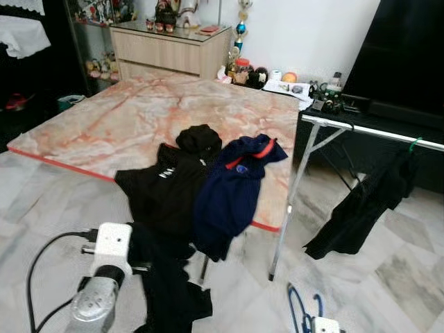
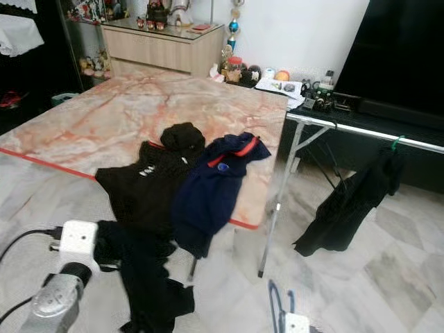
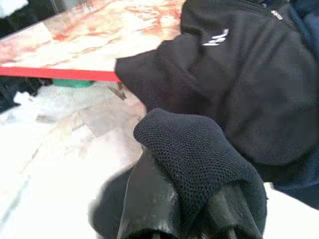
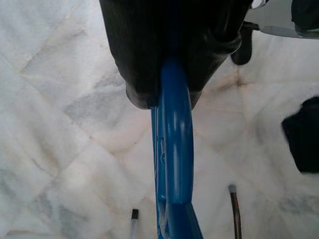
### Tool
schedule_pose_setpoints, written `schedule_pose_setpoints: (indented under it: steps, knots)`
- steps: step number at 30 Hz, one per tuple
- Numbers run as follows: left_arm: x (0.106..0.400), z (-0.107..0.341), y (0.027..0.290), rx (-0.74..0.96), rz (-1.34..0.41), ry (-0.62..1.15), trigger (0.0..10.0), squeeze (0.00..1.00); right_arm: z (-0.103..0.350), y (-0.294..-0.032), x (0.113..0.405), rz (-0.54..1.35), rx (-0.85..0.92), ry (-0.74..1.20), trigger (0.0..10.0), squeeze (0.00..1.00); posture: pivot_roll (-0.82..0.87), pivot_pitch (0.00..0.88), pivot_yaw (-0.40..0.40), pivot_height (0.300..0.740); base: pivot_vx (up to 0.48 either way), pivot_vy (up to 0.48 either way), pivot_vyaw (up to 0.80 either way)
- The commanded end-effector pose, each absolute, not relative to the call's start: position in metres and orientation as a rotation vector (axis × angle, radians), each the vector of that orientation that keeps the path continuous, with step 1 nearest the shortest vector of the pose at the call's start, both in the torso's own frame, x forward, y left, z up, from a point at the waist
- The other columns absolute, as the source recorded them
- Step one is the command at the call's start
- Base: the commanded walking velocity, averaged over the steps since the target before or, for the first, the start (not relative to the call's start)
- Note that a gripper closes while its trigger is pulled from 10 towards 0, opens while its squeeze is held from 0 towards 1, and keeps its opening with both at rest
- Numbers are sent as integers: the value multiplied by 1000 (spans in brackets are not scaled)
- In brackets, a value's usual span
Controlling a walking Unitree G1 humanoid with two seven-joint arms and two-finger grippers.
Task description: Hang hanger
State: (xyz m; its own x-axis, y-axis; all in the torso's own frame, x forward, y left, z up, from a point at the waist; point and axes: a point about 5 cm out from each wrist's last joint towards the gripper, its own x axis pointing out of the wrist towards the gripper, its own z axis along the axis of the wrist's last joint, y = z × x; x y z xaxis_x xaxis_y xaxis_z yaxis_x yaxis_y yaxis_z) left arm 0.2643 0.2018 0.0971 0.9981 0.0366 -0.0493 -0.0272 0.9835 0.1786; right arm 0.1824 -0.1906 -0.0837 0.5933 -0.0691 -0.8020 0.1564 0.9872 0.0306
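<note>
A blue plastic hanger [image 4: 174, 149] is clamped between the fingers of my right gripper [image 4: 172, 82], which is shut on it low over the floor. The hanger's loop [image 1: 303, 312] pokes up at the bottom right of the head view. My left gripper [image 3: 189, 199] is shut on a fold of a black garment [image 1: 166, 284] that droops from it towards the floor, just before the table's near edge. The silver drying-rack rail [image 1: 378, 130] runs to the right of the table. A black garment [image 1: 361, 205] hangs from it on a green hook [image 1: 414, 144].
A marble-patterned folding table [image 1: 125, 118] with a red edge carries a black hoodie [image 1: 166, 187] and a navy garment [image 1: 232, 187] that drape over its near side. A steel leg [image 1: 288, 208] stands between table and rack. A dresser [image 1: 170, 45] and low shelf clutter [image 1: 291, 80] line the back wall.
</note>
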Motion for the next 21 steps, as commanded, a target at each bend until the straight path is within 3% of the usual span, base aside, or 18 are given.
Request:
schedule_pose_setpoints:
  steps: [1,17,21]
  knots:
    - [267,103,191,176,-7,7,10000,0,-85,-190,180,-135,114,925,10000,0,195,0,-46,740,0,0,0]
    - [265,107,181,160,-76,-36,10000,0,-86,-190,178,-128,106,930,10000,0,198,0,-42,740,0,0,0]
    - [266,109,181,161,-78,-47,10000,0,-86,-190,178,-136,109,923,10000,0,203,0,-42,740,294,0,0]
